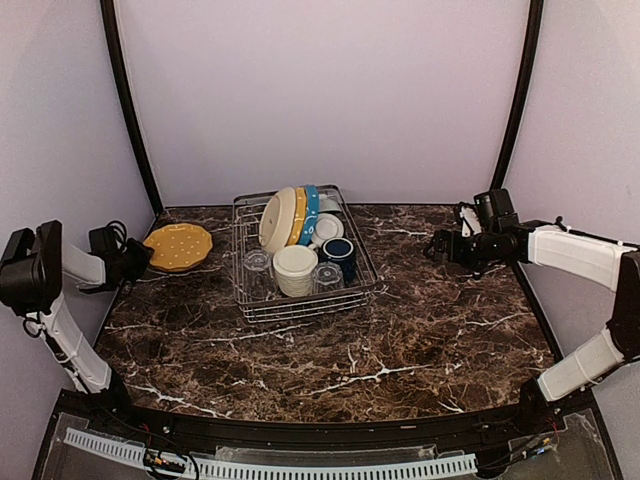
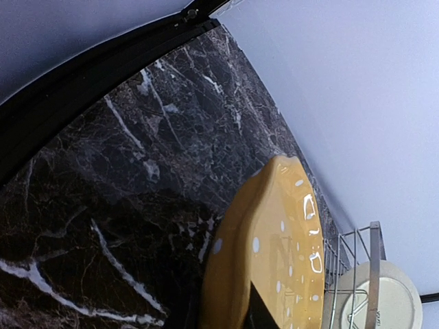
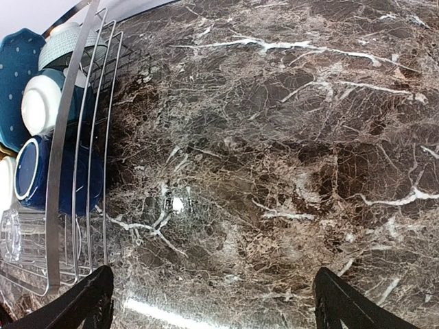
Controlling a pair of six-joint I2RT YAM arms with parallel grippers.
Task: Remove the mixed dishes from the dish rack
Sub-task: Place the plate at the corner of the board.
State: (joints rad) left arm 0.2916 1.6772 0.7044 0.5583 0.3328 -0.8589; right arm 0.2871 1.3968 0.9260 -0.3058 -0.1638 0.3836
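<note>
Top external: left pincer (image 1: pixel 135 258) clamps yellow plate (image 1: pixel 178 247), set-down at surface's (image 1: pixel 400 330) left edge — release next; right pincer (image 1: pixel 438 245) gapes empty.

To the right of the dish rack (image 1: pixel 310 306) we find the counter (image 1: pixel 420 330) bare. The right tool (image 1: pixel 438 246) hangs over that stretch with its fingers spread wide, and nothing stands between it and the rack's right side. In front of the rack the counter lies open as well. Left of the rack the yellow plate (image 1: pixel 178 246) fills the far corner, the left tool (image 1: pixel 143 258) closed on its outer edge, and a free strip runs between plate and rack. Inside the rack, upright plates (image 1: pixel 290 216) crowd the back, while a cream bowl (image 1: pixel 295 270), a dark blue mug (image 1: pixel 338 250) and clear glasses (image 1: pixel 258 263) pack the front. The back wall (image 1: pixel 320 100) rises just behind the rack.
</note>
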